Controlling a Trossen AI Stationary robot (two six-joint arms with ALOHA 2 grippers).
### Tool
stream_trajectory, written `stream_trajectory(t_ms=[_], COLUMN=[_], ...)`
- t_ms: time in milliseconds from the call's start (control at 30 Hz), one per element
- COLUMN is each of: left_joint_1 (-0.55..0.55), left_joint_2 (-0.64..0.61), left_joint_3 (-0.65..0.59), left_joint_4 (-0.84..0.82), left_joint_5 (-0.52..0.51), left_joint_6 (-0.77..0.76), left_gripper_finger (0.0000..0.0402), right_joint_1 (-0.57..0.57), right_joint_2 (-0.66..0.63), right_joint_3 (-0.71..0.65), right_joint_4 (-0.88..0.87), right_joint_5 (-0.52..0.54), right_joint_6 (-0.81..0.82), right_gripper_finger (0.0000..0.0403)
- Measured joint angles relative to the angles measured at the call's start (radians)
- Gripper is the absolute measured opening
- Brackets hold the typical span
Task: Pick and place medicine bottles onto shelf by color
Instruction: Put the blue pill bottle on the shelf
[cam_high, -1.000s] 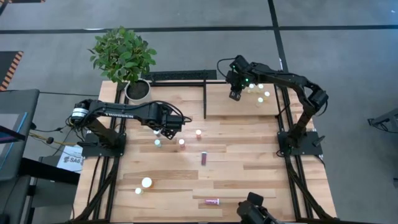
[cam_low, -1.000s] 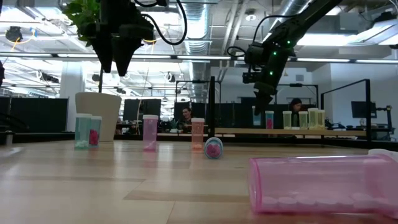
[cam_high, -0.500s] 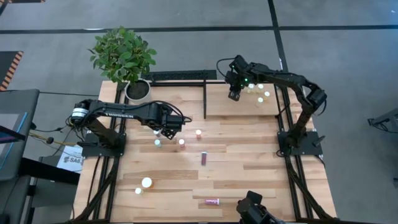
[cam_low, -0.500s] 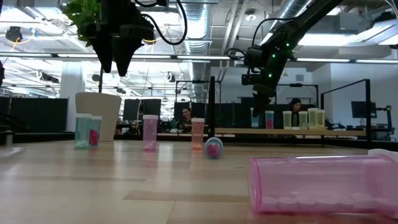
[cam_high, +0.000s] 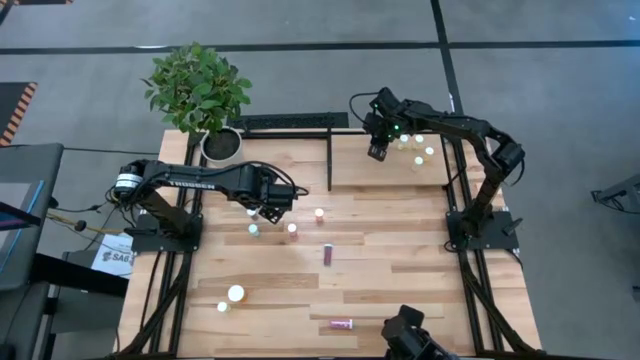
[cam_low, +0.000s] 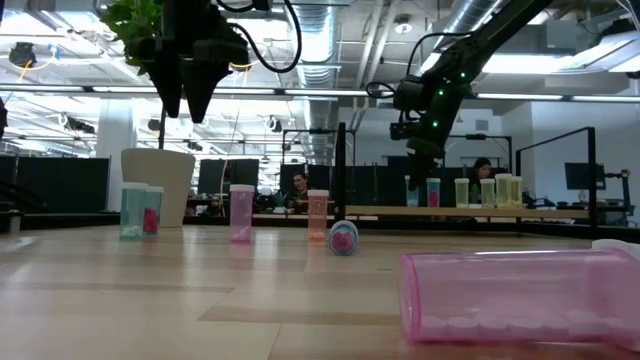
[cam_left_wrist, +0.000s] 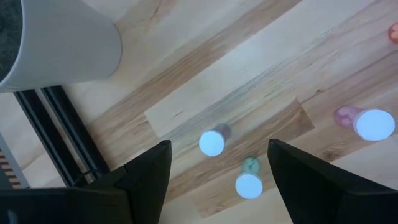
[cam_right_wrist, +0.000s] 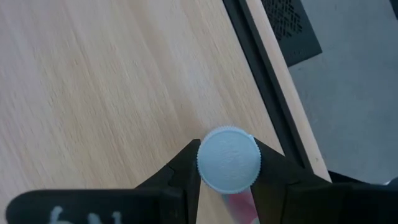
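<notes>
At the table's far right, my right gripper (cam_high: 378, 152) is shut on a white-capped medicine bottle (cam_right_wrist: 229, 159) over the left part of the light-wood shelf (cam_high: 400, 172). Several bottles (cam_high: 420, 146) stand on the shelf (cam_low: 470, 211) to its right. My left gripper (cam_high: 262, 212) hangs open above the table's left middle. Two upright bottles, one white-capped (cam_left_wrist: 211, 142) and one green (cam_left_wrist: 249, 182), stand below its spread fingers, untouched. More bottles stand nearby (cam_high: 292, 228), and one lies on its side (cam_high: 328, 254). My right gripper pinches the bottle between its two fingers (cam_right_wrist: 186, 169), which sit on opposite sides right at the white cap (cam_right_wrist: 229, 159). The fingers slant down from above. The bottle stays upright, a pinkish body (cam_right_wrist: 239, 202) showing below the cap. Whether its base rests on the shelf I cannot tell.
A potted plant (cam_high: 205, 95) stands at the far left corner, its white pot (cam_left_wrist: 62, 43) close to my left gripper. A black frame (cam_high: 330, 160) edges the shelf's left side. A pink bottle lies at the near edge (cam_high: 342, 323), and two caps show at the near left (cam_high: 236, 293).
</notes>
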Motion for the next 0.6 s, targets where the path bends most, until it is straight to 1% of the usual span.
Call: stream_trajectory(t_ms=[600], left_joint_1=[0.0], left_joint_2=[0.0], left_joint_3=[0.0], left_joint_4=[0.013], left_joint_5=[0.0], left_joint_6=[0.0], left_gripper_finger=[0.0254], right_joint_1=[-0.001], right_joint_2=[0.0], right_joint_3=[0.0], right_joint_4=[0.006], right_joint_5=[0.001], right_joint_6=[0.114], right_gripper_finger=[0.0128])
